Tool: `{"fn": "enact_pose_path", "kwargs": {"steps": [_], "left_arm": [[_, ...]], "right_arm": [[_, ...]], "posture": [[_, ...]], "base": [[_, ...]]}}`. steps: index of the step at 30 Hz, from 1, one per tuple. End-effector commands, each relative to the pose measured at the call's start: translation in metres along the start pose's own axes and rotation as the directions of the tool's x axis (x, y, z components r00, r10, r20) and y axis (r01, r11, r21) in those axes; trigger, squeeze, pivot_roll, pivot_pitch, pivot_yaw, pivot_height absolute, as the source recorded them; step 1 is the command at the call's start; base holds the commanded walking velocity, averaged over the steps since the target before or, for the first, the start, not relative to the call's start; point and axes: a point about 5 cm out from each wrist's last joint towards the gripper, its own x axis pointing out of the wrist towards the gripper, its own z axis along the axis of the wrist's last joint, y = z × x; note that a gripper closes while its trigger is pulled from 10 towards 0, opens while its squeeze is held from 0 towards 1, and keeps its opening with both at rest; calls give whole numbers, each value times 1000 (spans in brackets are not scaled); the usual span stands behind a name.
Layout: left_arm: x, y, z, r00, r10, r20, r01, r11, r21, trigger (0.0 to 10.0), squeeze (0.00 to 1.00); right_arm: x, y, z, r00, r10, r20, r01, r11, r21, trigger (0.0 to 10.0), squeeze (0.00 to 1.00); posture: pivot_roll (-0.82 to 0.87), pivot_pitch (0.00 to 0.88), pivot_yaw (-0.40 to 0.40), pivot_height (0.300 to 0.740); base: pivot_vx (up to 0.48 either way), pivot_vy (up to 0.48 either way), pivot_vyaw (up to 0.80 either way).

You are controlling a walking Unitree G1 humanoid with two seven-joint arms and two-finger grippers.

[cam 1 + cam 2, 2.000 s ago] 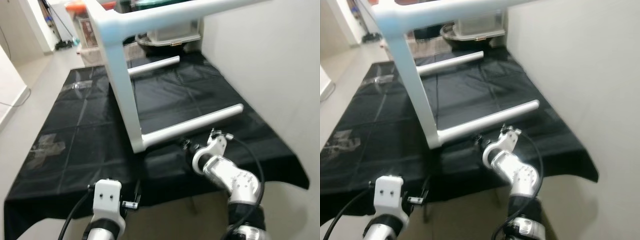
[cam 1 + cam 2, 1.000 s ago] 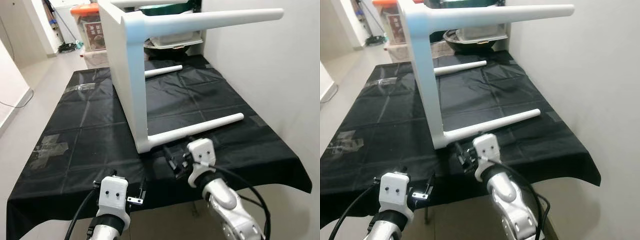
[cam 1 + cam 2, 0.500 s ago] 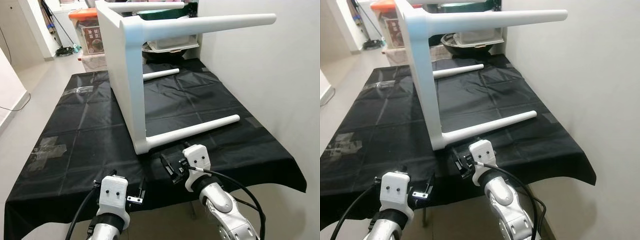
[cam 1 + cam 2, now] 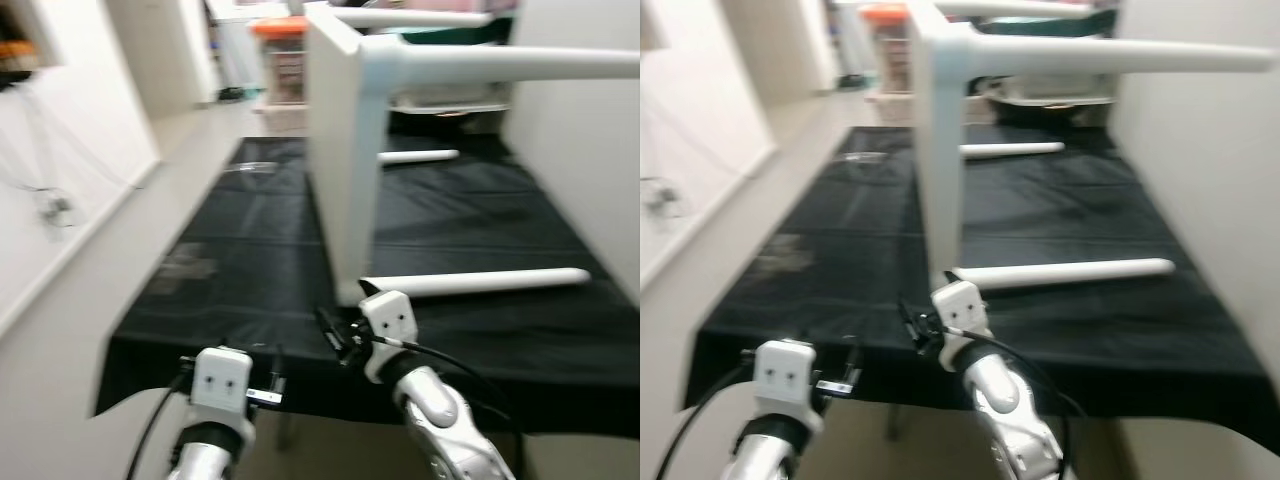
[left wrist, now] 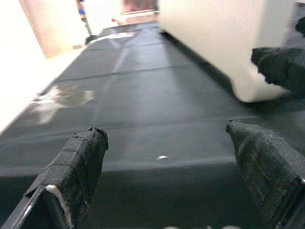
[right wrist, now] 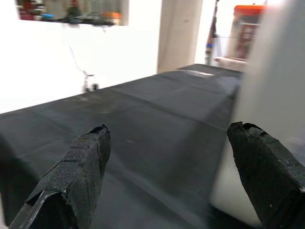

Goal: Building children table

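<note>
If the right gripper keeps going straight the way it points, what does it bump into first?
Probably nothing solid soon. The right gripper, fingers open, points out low over the black cloth toward the far wall. The white table stands just to one side and might be brushed; depth is unclear.

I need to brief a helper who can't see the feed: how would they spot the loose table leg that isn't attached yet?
Find the black-covered bench with the white children's table standing on its side. On the table's near side, by the right gripper, a white rod, probably the leg in question, lies flat on the cloth. Like the other legs, it seems to meet the tabletop, so whether it is loose is unclear.
</note>
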Motion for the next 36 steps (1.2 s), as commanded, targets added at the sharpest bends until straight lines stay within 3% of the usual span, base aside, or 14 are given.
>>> {"fn": "enact_pose_path", "kwargs": {"steps": [1,10,24,27,36], "left_arm": [[0,2,-5,1000,12,-14,-11,1000,15,10000,0],[0,2,-6,1000,16,-23,-16,1000,-9,10000,0],[-1,2,-9,999,20,-34,-21,999,-27,10000,0],[-1,6,-11,998,39,-47,-41,997,-62,10000,0],[-1,5,-12,998,31,-54,-34,998,-55,10000,0]], "right_arm": [[1,0,0,1000,5,7,-5,1000,2,10000,0],[2,-4,-4,1000,-19,-14,19,999,28,10000,0],[3,-5,-7,1000,-20,-21,21,999,27,10000,0],[3,-5,-8,999,-22,-25,22,999,27,10000,0],[3,-8,-9,998,-44,-37,45,999,21,10000,0]], "posture": [[34,0,20,740],[30,0,22,740],[33,0,23,740],[35,0,20,740],[36,0,19,740]], "base": [[0,0,563],[0,-167,0],[273,-392,0],[100,0,0],[0,0,0]]}}
